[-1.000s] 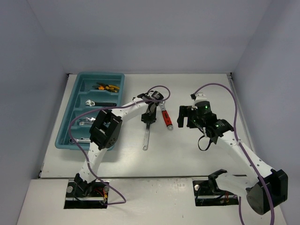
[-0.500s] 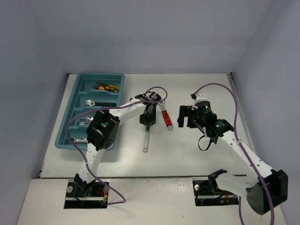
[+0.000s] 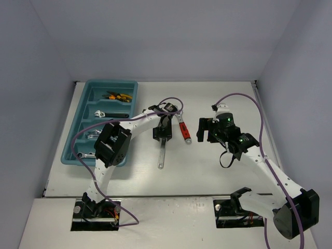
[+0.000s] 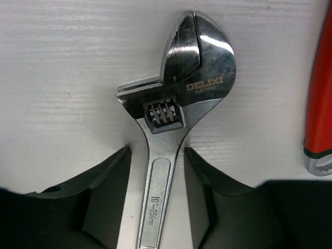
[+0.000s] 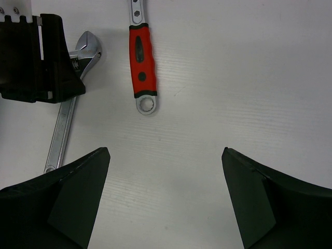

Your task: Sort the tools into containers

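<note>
White table (image 3: 207, 166); only left wrist view shows left fingers (image 4: 104, 181) apart astride wrench (image 4: 171, 104); right fingers (image 5: 67, 192) spread.

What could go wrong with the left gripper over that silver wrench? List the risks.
1. The left gripper straddles the silver wrench just behind its head. If it lifts from there, the long handle may droop or swing.
2. The red-handled wrench lies close beside the silver one. A finger or the swinging handle could knock it.
</note>
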You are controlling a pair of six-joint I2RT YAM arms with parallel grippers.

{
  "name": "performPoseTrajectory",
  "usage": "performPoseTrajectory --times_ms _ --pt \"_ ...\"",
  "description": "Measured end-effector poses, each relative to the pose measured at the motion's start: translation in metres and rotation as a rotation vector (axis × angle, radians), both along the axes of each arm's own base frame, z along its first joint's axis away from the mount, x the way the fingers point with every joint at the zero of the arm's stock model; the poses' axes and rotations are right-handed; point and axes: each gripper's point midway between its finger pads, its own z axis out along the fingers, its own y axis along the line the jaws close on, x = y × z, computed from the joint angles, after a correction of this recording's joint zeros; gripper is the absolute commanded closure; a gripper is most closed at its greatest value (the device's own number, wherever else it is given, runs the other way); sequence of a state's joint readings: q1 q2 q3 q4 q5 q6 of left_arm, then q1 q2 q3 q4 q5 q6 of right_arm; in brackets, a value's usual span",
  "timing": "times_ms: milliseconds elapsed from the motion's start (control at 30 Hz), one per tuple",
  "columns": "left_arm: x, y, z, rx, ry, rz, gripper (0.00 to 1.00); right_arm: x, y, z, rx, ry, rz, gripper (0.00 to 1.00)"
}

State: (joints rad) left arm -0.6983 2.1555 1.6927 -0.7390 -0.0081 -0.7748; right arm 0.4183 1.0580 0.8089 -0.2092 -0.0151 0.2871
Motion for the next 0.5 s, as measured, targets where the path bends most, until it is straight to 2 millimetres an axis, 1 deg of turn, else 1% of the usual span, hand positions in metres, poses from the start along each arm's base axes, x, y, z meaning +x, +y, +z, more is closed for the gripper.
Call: performPoseTrajectory --times_ms 67,167,367,500 --pt "-0.0009 0.0009 -0.0004 0.005 0.005 0.0 0.63 0.0 0.0 0.0 0.0 0.0 0.0 0.13" --pt "-0.0007 0.0011 -0.0009 0.013 0.011 -0.001 0.69 0.0 0.0 0.0 0.0 0.0 0.0 0.13" --pt "-0.0003 -0.0002 -0.002 0.024 0.03 -0.014 1.0 -0.0002 -0.0001 -0.0005 0.0 0.001 0.0 0.13" --pt "-0.0003 -0.0007 -0.0018 0.025 0.034 -0.019 1.0 -0.0013 -0.0006 -0.003 -0.003 0.007 0.0 0.13"
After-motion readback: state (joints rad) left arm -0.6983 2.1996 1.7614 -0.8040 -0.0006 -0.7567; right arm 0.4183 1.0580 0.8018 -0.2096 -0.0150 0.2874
